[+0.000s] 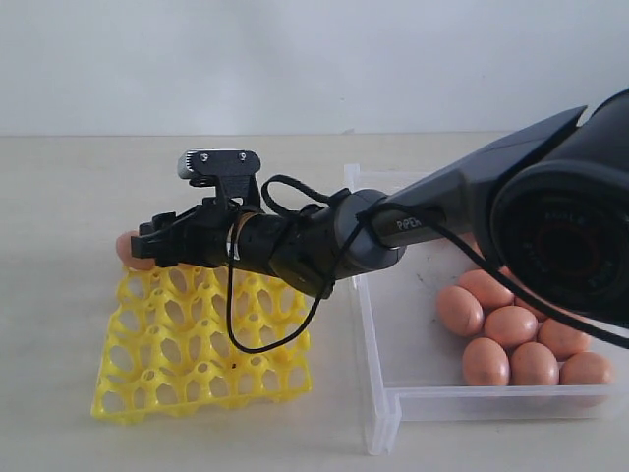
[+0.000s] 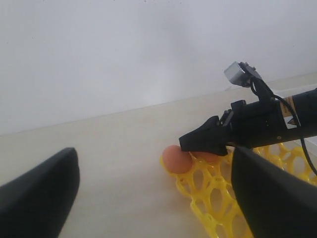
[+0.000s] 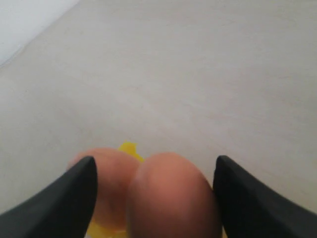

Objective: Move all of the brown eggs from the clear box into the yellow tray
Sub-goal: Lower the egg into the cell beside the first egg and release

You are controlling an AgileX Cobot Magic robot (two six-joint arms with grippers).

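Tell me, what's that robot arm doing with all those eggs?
The robot's right claw is over the far corner of the yellow tray with a brown egg between its fingers. It is right beside another egg sitting in the tray. The claw has let go. More eggs wait in the clear box. The left claw is open and empty.

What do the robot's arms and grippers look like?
The right arm is matte black with rounded joints, white lettering, a loose black cable, and a small silver-grey camera above the right gripper. The left gripper's fingers are black wedges.
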